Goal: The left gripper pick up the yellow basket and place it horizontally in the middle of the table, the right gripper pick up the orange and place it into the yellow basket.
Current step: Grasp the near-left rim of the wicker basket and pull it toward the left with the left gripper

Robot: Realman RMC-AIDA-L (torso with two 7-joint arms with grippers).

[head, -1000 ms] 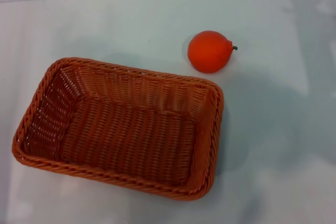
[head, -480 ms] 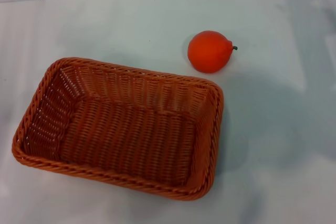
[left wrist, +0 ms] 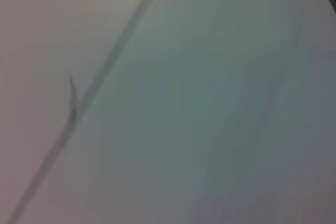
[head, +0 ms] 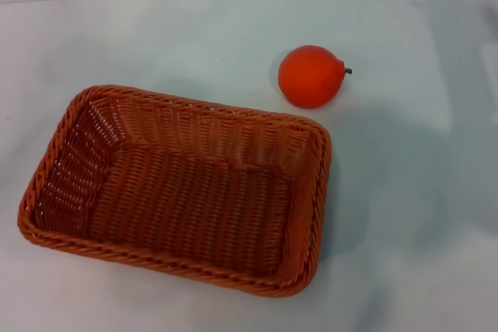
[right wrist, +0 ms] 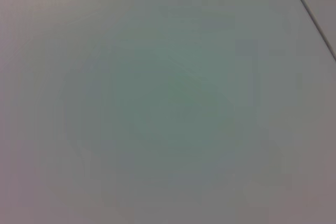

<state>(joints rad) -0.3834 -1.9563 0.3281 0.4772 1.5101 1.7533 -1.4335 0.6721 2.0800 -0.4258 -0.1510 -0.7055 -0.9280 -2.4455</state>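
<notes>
Currently yellow basket point(head: 180, 189) empty; orange point(head: 311, 76) just beyond rim.

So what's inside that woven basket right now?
Nothing: the yellow basket shows only its bare woven floor. The orange sits outside, on the table beyond its far corner.

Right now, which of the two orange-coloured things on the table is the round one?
The orange, a small round fruit lying beyond the far right corner of the rectangular woven yellow basket, apart from it.
</notes>
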